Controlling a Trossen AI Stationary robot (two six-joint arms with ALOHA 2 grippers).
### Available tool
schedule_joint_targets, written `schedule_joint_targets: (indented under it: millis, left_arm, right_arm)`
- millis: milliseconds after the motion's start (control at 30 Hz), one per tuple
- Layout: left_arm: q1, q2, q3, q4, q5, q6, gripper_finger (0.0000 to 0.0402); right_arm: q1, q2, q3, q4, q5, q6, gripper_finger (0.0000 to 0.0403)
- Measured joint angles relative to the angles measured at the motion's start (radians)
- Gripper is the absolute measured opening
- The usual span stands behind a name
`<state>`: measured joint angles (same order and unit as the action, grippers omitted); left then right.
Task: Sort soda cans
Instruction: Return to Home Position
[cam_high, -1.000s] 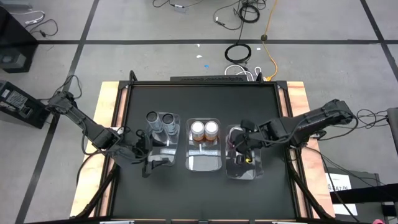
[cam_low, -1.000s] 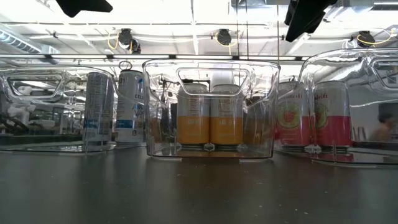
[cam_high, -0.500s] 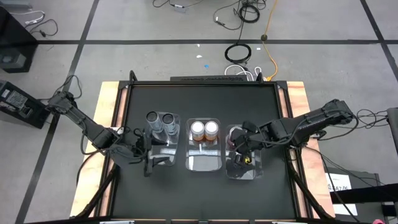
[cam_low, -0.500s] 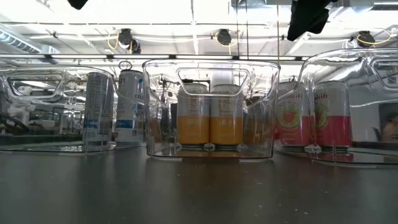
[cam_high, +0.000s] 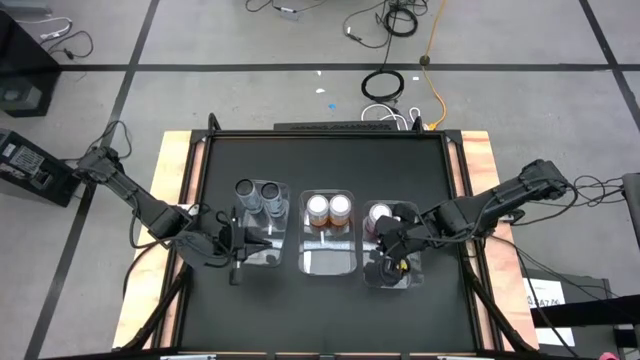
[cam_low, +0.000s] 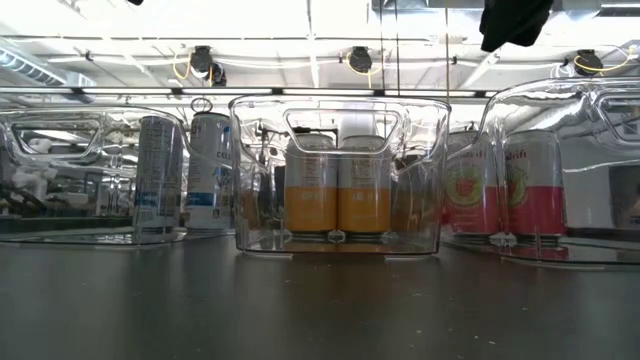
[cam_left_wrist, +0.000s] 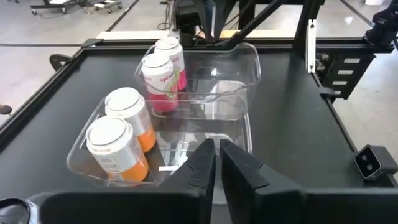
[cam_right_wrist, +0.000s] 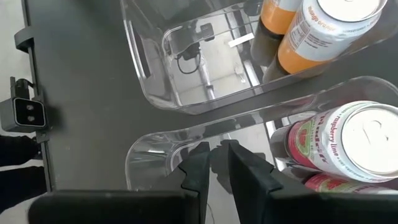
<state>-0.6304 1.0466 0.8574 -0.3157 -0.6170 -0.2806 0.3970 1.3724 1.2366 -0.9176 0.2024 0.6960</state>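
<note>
Looking past the left gripper (cam_left_wrist: 217, 163) across a black table (cam_left_wrist: 292, 118) at two clear rectangular plastic bins.

Dark fingers (cam_left_wrist: 202, 168) drawn almost together, only a thin slit between, in front of the closer bin (cam_left_wrist: 186, 134). In that bin, two upright orange-sided cans with silver tops (cam_left_wrist: 118, 152), close together along one side. In the farther bin (cam_left_wrist: 230, 74), just behind, two upright pink-and-white cans (cam_left_wrist: 158, 81), also paired. At the table's edge, a small black two-lens camera (cam_left_wrist: 373, 162). Beyond the table, black frame struts (cam_left_wrist: 311, 31) and grey floor (cam_left_wrist: 50, 62).

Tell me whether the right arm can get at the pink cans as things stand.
Probably yes: the right claw hovers over the open-topped right bin, near the pink cans, with nothing between them.
</note>
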Motion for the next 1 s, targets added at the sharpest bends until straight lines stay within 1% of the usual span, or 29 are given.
schedule_joint_targets:
  millis: [167,333,433,533,600,700,767,833,933,1000]
  left_arm:
    - [0.000,0.000,0.000,-0.011,0.000,0.000,0.0054]
    - [0.000,0.000,0.000,-0.004,0.015,-0.024,0.0057]
    - [0.003,0.000,0.000,-0.007,0.016,-0.014,0.0057]
    - [0.034,0.000,0.000,-0.007,0.030,0.006,0.0057]
    - [0.075,0.000,0.000,-0.007,0.075,0.014,0.0057]
    - [0.142,0.000,0.000,-0.007,0.190,0.091,0.0057]
    - [0.187,0.000,0.000,0.002,0.251,0.140,0.0057]
    - [0.228,0.000,0.000,0.025,0.292,0.178,0.0057]
    - [0.273,-0.001,-0.016,0.083,0.349,0.215,0.0057]
    - [0.296,-0.004,-0.070,0.169,0.365,0.219,0.0057]
  right_arm:
    - [0.003,0.000,0.000,0.000,0.000,0.000,0.0050]
    - [0.002,0.000,0.000,0.000,0.000,-0.005,0.0050]
    - [0.003,0.000,0.000,0.000,0.001,0.017,0.0050]
    - [0.004,0.000,0.000,0.001,0.001,0.018,0.0050]
    - [0.004,0.000,0.000,0.002,0.009,0.006,0.0050]
    - [0.004,0.000,0.000,0.017,0.043,-0.070,0.0050]
    - [0.002,0.000,-0.012,0.063,0.092,-0.133,0.0050]
    - [-0.014,-0.001,-0.041,0.128,0.109,-0.180,0.0050]
    - [-0.047,-0.002,-0.099,0.237,0.062,-0.215,0.0050]
    - [-0.067,-0.005,-0.137,0.293,0.019,-0.222,0.0050]
